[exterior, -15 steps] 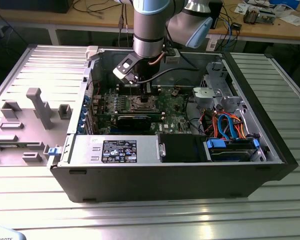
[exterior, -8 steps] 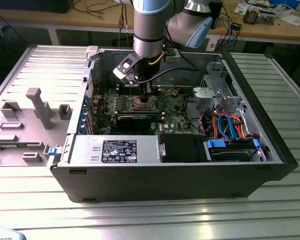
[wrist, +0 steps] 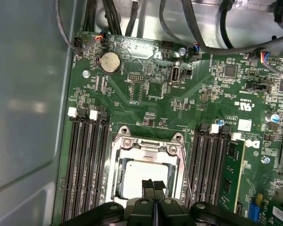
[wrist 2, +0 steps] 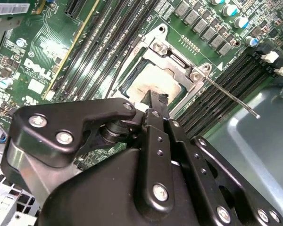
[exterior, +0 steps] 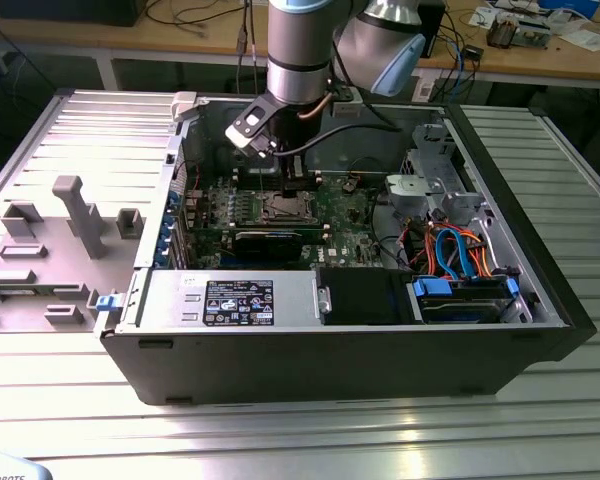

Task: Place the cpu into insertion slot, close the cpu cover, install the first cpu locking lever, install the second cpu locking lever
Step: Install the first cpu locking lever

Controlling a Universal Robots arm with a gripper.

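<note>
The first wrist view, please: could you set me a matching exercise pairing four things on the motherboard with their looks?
1 cpu
2 cpu cover
3 memory slots
4 coin battery

A long black rows, in two banks
B round, silvery disc
C silvery frame with a square window
D pale grey flat square

Pairs: 1-D, 2-C, 3-A, 4-B.

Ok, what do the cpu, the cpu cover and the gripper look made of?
The cpu: dull pale-grey metal top, probably plated, with a soft sheen. The cpu cover: bright bare sheet metal, likely steel, with glinting edges. The gripper: matte black, either metal or hard plastic.
</note>
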